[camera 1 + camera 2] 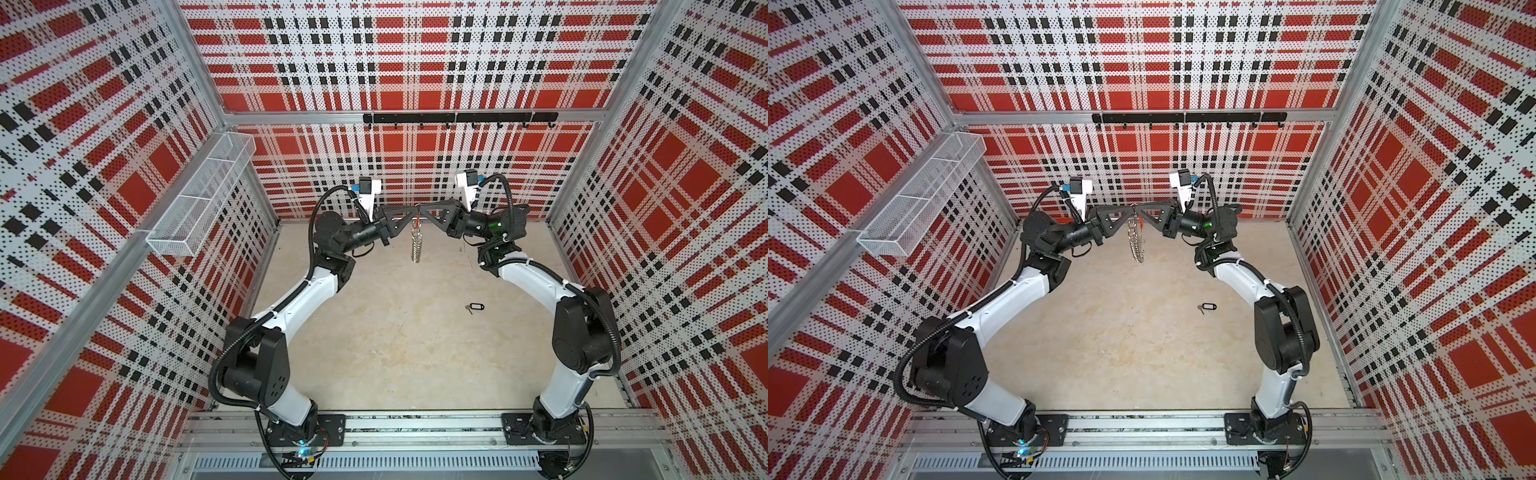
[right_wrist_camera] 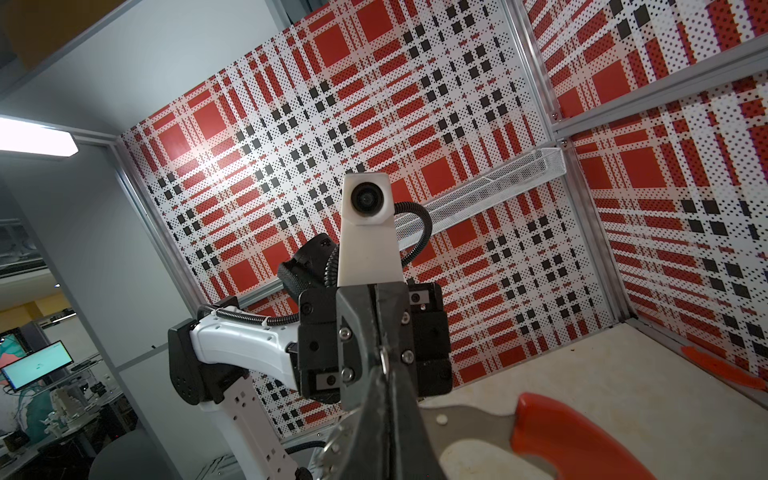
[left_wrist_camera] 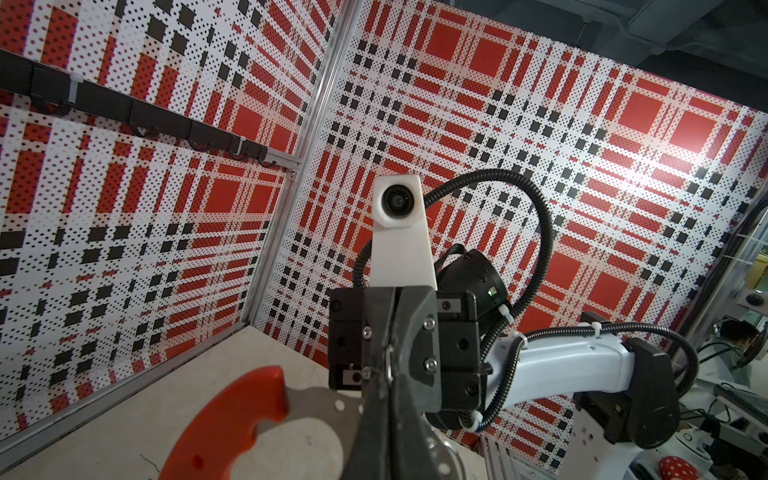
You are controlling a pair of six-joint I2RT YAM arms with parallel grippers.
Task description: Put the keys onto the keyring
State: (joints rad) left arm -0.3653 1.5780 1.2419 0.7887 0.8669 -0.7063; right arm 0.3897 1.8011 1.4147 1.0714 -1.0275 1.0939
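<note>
We find the left gripper (image 1: pixel 411 211) and right gripper (image 1: pixel 423 211) tip to tip, both clenched on the keyring (image 1: pixel 417 245) hanging beneath them — the keys (image 1: pixel 473 308) lie on the surface (image 1: pixel 395 353), well apart.

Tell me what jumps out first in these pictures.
The left gripper and right gripper meet tip to tip above the back of the table, both shut on the keyring, which dangles between them. The keys lie alone on the table nearer the front, right of centre, untouched.
</note>
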